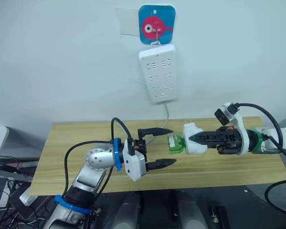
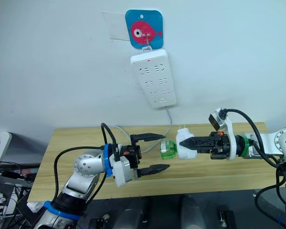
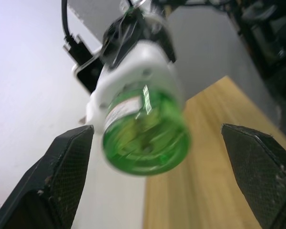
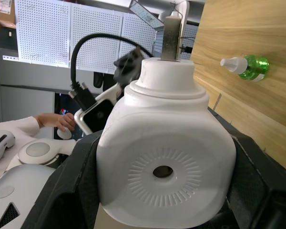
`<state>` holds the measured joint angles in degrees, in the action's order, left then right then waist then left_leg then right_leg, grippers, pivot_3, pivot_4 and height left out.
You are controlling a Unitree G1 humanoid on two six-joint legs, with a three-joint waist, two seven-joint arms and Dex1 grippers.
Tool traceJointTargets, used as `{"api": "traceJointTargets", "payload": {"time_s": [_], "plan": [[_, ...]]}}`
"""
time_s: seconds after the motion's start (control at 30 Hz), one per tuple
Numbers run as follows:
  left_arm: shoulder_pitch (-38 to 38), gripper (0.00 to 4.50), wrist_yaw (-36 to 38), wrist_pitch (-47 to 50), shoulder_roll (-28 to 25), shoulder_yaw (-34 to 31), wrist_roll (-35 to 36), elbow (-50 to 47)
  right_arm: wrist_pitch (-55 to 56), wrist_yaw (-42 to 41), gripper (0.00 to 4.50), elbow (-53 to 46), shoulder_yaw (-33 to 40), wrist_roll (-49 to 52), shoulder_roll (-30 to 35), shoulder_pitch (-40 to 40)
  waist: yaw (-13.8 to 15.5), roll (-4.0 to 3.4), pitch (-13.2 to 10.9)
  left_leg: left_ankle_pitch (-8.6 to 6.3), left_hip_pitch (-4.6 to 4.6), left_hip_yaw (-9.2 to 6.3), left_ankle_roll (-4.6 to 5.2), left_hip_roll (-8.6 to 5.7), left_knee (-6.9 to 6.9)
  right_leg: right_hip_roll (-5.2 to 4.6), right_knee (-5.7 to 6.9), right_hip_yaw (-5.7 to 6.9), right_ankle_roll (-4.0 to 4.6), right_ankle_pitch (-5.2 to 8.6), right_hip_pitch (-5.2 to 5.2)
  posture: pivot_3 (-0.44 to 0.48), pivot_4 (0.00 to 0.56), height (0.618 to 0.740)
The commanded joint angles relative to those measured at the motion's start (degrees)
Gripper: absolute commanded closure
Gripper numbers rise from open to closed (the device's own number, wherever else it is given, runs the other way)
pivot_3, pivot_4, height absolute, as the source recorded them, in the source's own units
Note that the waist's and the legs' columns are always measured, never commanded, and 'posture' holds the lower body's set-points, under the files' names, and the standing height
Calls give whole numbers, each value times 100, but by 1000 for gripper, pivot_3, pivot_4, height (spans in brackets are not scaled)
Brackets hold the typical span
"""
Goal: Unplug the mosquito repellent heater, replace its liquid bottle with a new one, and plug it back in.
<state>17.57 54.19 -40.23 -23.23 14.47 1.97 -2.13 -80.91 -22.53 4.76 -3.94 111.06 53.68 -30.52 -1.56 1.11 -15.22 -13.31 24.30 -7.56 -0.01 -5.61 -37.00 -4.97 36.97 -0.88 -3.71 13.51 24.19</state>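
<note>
Mid bottle swap: right gripper (image 1: 196, 138) clamped the heater (image 1: 194, 139) at frame center, green bottle (image 1: 175, 143) attached, left gripper (image 1: 161, 147) spread beside it, probably needing to close on the bottle and unscrew.

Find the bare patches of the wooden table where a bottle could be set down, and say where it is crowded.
The wooden table is bare at its left end, beyond the open left gripper, and along the front edge under the right gripper. The middle is crowded: that gripper holds the mosquito repellent heater, its green bottle pointing between the left gripper's fingers. The right wrist view shows a spare bottle on the table.
</note>
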Motion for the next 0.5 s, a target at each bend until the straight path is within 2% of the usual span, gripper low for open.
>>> {"api": "traceJointTargets", "payload": {"time_s": [0.03, 0.17, 0.27, 0.43, 0.5], "plan": [[128, 46, -239, -346, 26, 58, -82, 46, -39, -96, 1482, -115, 49, 194, 26, -89, -23, 0, 0, 0, 0, 0, 0, 0, 0, 0, 1, 2, -2, -1, 1, -105, 271, 740], [176, 46, -372, -458, 27, 137, -68, 51, -10, -70, 1482, -113, 54, 194, 3, -84, -44, 0, 0, 0, -1, 1, 0, 0, 1, 2, 4, 3, -3, -3, 2, -108, 275, 740], [265, 670, -449, -484, 49, 206, -103, 122, 8, -47, 1482, -97, 47, 194, -38, -118, -42, 0, 0, 0, -1, 0, 0, 0, 0, 2, 6, 3, -3, -3, 2, -115, 280, 740], [329, 2200, -483, -492, 39, 304, -29, 156, -3, -65, 1482, -104, 61, 194, -29, -120, -47, 0, 0, 0, -2, 1, 1, -1, -1, 3, 5, 7, -5, -4, 2, -120, 281, 740], [309, 2243, -415, -418, -1, 363, 121, 109, -6, -64, 1482, -129, 63, 194, -2, -92, -47, 0, 0, 0, -2, 0, 1, -1, 0, 3, 6, 5, -4, -4, 2, -122, 280, 740]]}}
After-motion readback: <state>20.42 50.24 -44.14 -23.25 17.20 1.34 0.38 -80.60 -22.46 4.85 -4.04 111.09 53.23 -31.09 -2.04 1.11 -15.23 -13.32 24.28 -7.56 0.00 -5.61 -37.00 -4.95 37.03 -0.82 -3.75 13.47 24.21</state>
